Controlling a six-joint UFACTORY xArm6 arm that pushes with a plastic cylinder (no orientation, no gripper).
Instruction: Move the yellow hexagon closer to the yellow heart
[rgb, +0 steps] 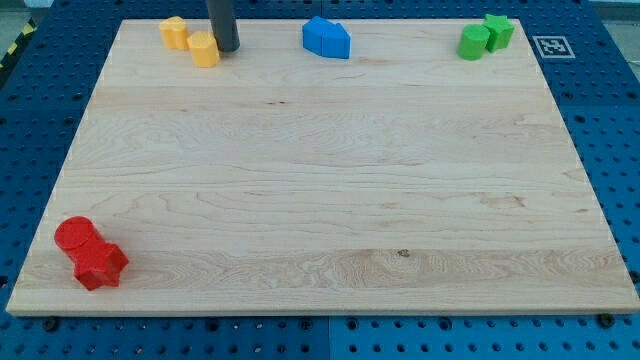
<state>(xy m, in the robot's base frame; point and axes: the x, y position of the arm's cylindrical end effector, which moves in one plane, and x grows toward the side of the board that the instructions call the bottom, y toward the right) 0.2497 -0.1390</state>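
Board: The big wooden board (320, 200) fills most of the view and lies on a blue table with holes (620, 150). I tell every place from the board.
Rod: My dark rod comes down from the view's top, near the board's top left part. My tip (227, 48) sits on the board. It has no claws, so it holds nothing and only pushes.
Blue blocks: Two blue blocks (327, 38) touch each other at the middle of the board's top edge. I cannot tell their shapes for sure.
Red blocks: Two red blocks (90, 253) touch each other in the board's bottom left corner.
Green blocks: Two green blocks (486, 36) touch each other near the board's top right corner.
Yellow hexagon: I think the yellow hexagon (203, 48) is the yellow block just left of my tip, touching it or nearly so, near the board's top edge.
Yellow heart: The yellow heart (175, 32) seems to be the block a little farther left and up, just beside the hexagon.
What could go wrong: The two yellow blocks are close already. A hard push could knock the heart off the board's top edge. A push off the middle could make the hexagon slip past my tip.
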